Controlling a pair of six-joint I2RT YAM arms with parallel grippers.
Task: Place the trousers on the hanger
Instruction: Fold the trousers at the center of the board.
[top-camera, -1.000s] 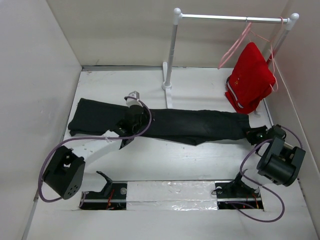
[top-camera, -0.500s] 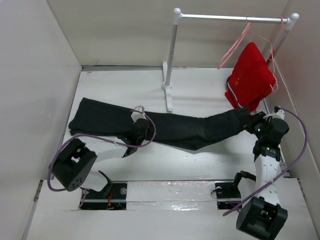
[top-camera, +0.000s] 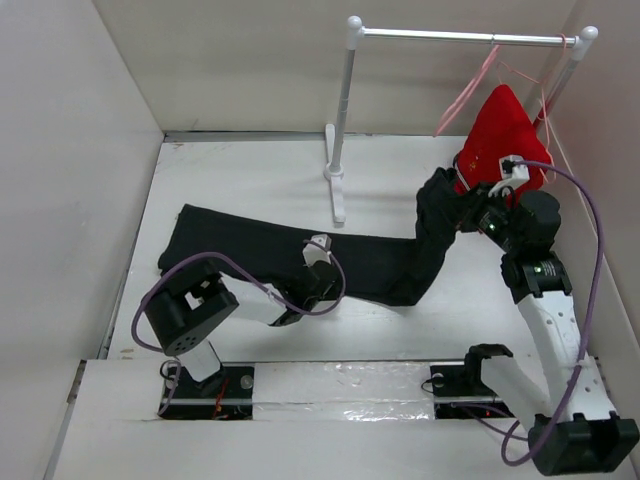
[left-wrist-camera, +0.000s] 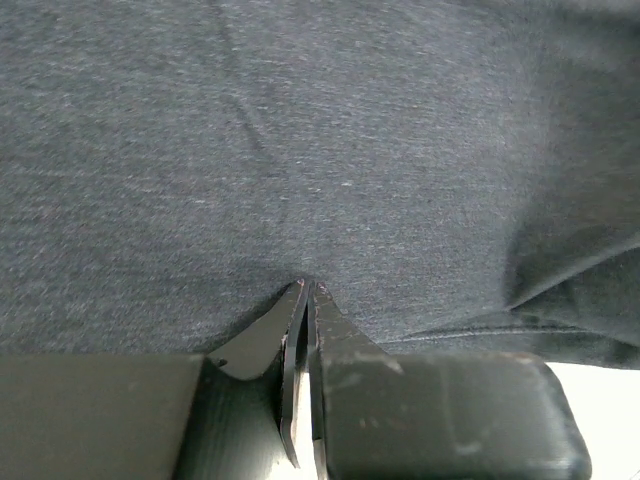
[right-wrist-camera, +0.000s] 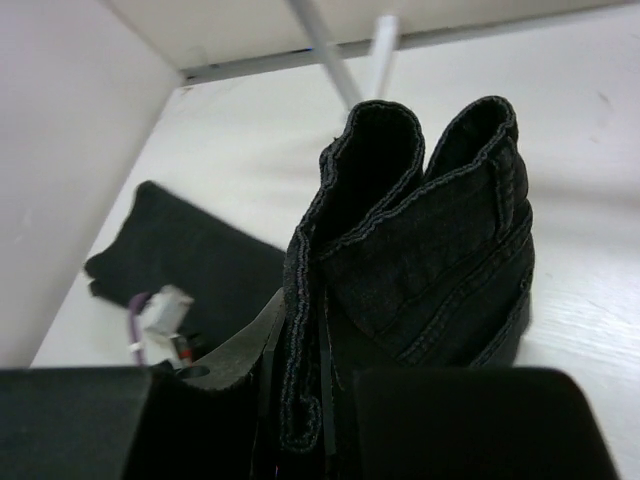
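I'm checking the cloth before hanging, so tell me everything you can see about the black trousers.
The trousers are long, black, soft woven-looking cloth with stitched seams. They lie mostly flat across the table, broader end at the left. The right end is lifted and doubled, clamped in the right gripper near the red garment. The left gripper is shut, pinching a small pucker mid-length.

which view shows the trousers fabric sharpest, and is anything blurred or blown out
Left wrist: the trousers fill the frame, weave sharp and evenly lit; the left hand has its housing in shadow. Right wrist: hem stitching crisp, rack post behind blurred, table nearly washed out. Top external: even light, but the trousers read as a flat black shape.
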